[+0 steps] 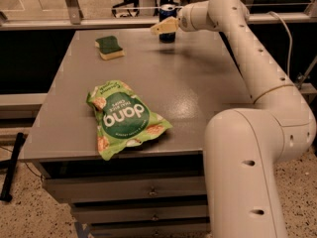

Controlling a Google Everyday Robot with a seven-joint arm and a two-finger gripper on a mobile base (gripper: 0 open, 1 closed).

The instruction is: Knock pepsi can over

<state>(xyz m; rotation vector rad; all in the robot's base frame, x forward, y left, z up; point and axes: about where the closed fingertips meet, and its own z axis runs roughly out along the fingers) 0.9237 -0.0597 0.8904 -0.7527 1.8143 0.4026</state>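
The pepsi can (pixel 167 35), dark blue with a silver top, stands upright at the far edge of the grey table (pixel 198 93). My gripper (pixel 161 28) reaches in from the right on the white arm. Its cream fingers lie across the front of the can at about mid height, covering part of it. I cannot tell if they touch it.
A green chip bag (pixel 124 117) lies flat near the table's front left. A green and yellow sponge (pixel 109 47) lies at the far left. My white arm (pixel 257 63) arches over the table's right side. A rail runs behind the far edge.
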